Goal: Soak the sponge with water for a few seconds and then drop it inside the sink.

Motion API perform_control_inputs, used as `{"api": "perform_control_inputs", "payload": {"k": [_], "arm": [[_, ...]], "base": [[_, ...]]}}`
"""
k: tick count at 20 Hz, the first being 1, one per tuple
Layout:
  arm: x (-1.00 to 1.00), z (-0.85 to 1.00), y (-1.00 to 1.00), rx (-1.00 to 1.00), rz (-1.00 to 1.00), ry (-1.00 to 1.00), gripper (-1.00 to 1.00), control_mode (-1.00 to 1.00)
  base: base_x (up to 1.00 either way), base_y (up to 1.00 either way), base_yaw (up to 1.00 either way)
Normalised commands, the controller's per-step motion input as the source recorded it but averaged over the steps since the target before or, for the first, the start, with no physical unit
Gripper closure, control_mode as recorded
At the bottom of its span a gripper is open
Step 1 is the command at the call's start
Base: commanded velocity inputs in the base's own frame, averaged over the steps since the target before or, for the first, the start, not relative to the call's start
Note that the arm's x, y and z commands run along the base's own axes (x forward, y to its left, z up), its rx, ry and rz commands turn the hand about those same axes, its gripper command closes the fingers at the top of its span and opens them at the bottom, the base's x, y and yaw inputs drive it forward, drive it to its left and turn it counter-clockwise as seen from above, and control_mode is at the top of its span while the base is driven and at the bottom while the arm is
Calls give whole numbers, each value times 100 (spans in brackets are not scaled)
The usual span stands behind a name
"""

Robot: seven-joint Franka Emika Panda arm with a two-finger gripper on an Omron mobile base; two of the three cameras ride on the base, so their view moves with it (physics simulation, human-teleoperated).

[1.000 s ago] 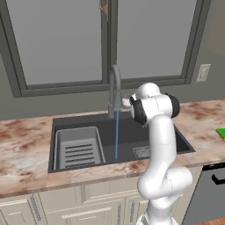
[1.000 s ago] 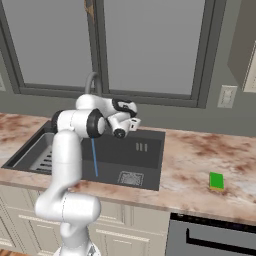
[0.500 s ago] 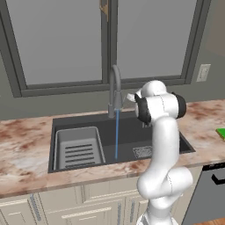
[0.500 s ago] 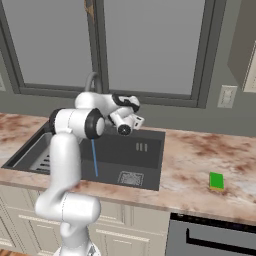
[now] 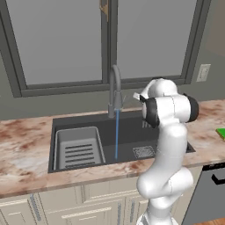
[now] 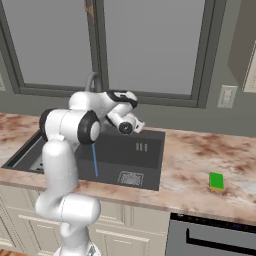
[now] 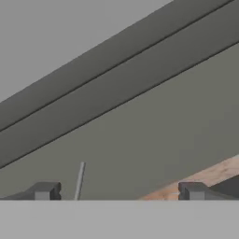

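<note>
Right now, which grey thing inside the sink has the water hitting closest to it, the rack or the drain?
The slotted rack; the water lands just beside it, while the square drain grate sits farther right.

You won't find anything to read here, no labels, brand names or numbers on any surface (I checked all three views). The wall outlet (image 6: 226,96) has a blank plate and the sink (image 6: 148,159) carries no marking you could make out at this sharpness.
</note>
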Motion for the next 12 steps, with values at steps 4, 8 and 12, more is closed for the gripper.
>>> {"api": "perform_control_inputs", "payload": {"k": [4, 8, 12], "arm": [[-71, 26, -12, 10, 0, 23, -100, -100], [-59, 8, -8, 8, 0, 31, -100, -100], [-56, 0, -9, 4, 0, 38, -100, -100]], "base": [[0, 0, 0], [0, 0, 0], [0, 0, 0]]}}
